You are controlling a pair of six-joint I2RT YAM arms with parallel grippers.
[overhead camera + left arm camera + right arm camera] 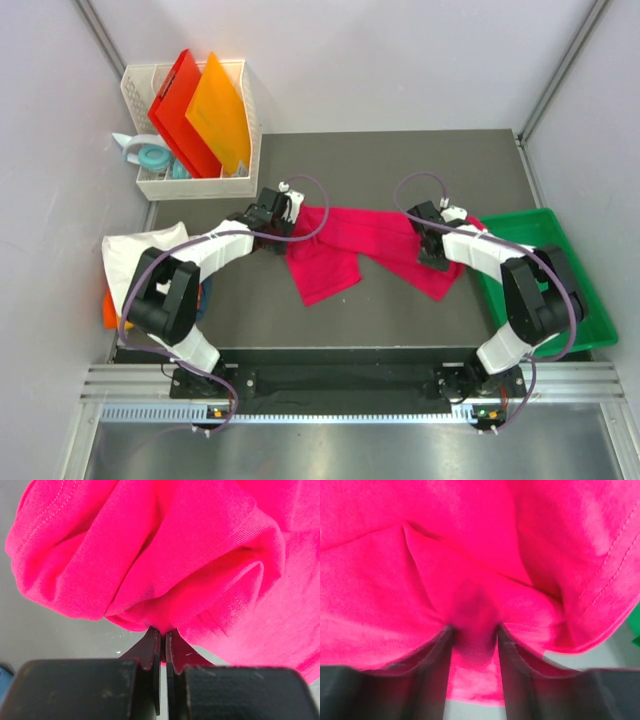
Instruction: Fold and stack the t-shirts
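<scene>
Items I see on the dark counter [400, 160], listed in turn:

1. Crimson-pink t-shirt [345, 245]: unfolded and rumpled, lying mid-counter between the two arms, its right end touching the green tray [570, 300].
2. Left tool [163, 636]: fingers pressed together, pinching a bunched edge of the pink shirt at its left end.
3. Right tool [473, 630]: fingers [432, 665] standing part way apart with a fold of the same shirt filling the gap. I cannot tell whether they grip it.
4. White t-shirt [135, 250]: at the counter's left edge, beside the left arm.
5. Orange t-shirt [108, 312] and blue t-shirt [207, 295]: under and beside the white one, mostly hidden.
6. White basket [190, 186]: far left corner, with a red board [178, 105] and an orange board [220, 115] standing upright in it.
</scene>
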